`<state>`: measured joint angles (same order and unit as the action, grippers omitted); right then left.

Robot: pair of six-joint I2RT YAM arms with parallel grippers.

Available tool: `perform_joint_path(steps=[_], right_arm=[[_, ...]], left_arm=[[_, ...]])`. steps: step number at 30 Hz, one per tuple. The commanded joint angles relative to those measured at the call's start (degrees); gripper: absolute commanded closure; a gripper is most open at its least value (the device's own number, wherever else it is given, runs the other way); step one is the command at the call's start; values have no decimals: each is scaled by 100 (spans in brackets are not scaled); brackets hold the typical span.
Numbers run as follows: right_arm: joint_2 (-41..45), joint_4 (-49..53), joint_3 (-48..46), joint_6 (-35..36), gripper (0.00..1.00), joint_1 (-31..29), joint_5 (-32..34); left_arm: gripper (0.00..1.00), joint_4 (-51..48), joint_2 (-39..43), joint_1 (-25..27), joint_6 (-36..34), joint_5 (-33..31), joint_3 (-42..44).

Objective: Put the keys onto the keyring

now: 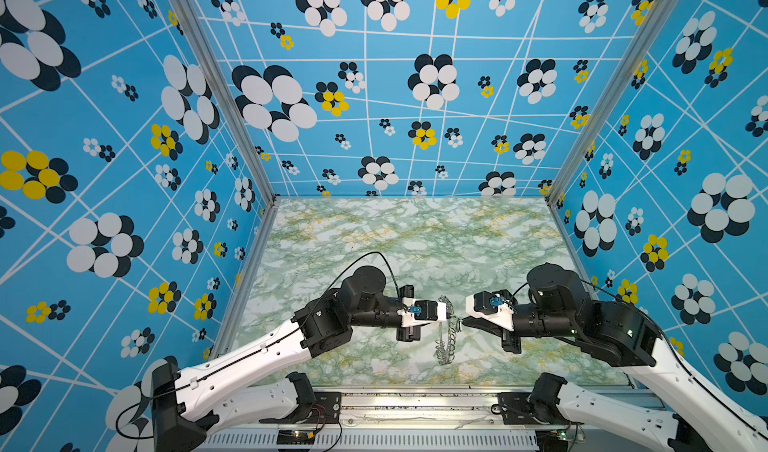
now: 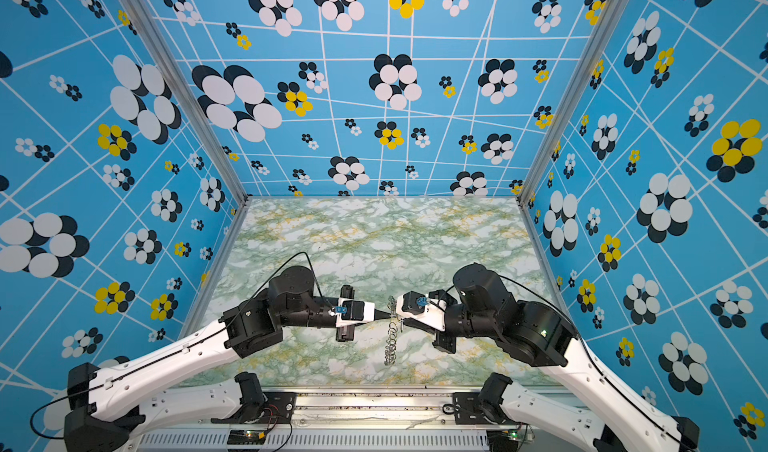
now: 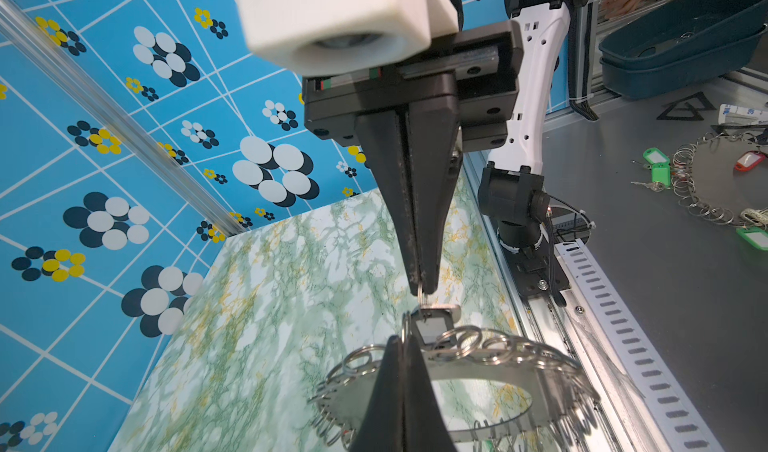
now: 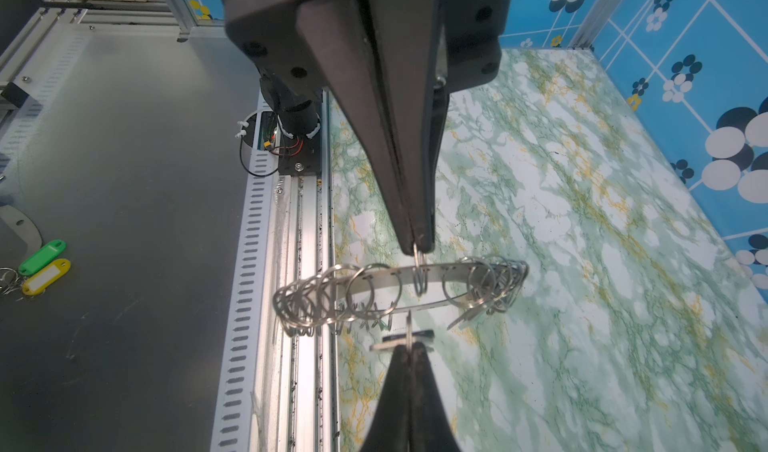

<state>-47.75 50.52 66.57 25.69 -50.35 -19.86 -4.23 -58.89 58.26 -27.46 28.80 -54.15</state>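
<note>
The jaws of the left gripper (image 4: pixel 417 244) are being pressed fully together on one wire loop (image 4: pixel 420 279) at the outer edge of the keyring (image 4: pixel 405 276). The jaws of the right gripper (image 3: pixel 422 290) are likewise being clenched, with no gap showing, on the small split ring (image 3: pixel 420 299) that is carrying a key (image 3: pixel 451 308) with a black tag (image 3: pixel 432 329). The two sets of jaws are being pointed at each other, tip close to tip, with the keyring between them.

The keyring is being held over the near half of the tabletop (image 1: pixel 374 242), about midway between its left and right edges. In both top views it is being seen almost edge-on, as a narrow line of loops whose long axis is running from the far edge toward the near edge. The key is being shown crosswise to the right jaws, small and blurred. Whether the tag is touching the gripped loop cannot be told. In a top view the left jaws are being hidden by the wrist camera housing (image 1: pixel 440 310), and the keyring is being held clear of the tabletop.
</note>
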Motion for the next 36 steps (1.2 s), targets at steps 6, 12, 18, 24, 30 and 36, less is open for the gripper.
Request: perform_joint_path(steps=[6, 12, 18, 24, 30, 36], right_arm=[[-33, -183, -21, -108, 100, -9, 118], [17, -225, -21, -108, 100, 16, -39], [18, -260, -13, -108, 100, 29, -121], [14, -306, -7, -117, 100, 34, -178], [34, -288, 6, -105, 100, 34, -291], [47, -297, 5, -91, 100, 36, -378]], left_arm=[[100, 269, 176, -24, 66, 167, -3], [100, 265, 151, -25, 59, 156, -17], [100, 264, 150, -24, 65, 157, -17], [100, 248, 150, -26, 57, 165, -22], [100, 254, 145, -19, 57, 143, -25], [100, 252, 133, -16, 64, 149, -25]])
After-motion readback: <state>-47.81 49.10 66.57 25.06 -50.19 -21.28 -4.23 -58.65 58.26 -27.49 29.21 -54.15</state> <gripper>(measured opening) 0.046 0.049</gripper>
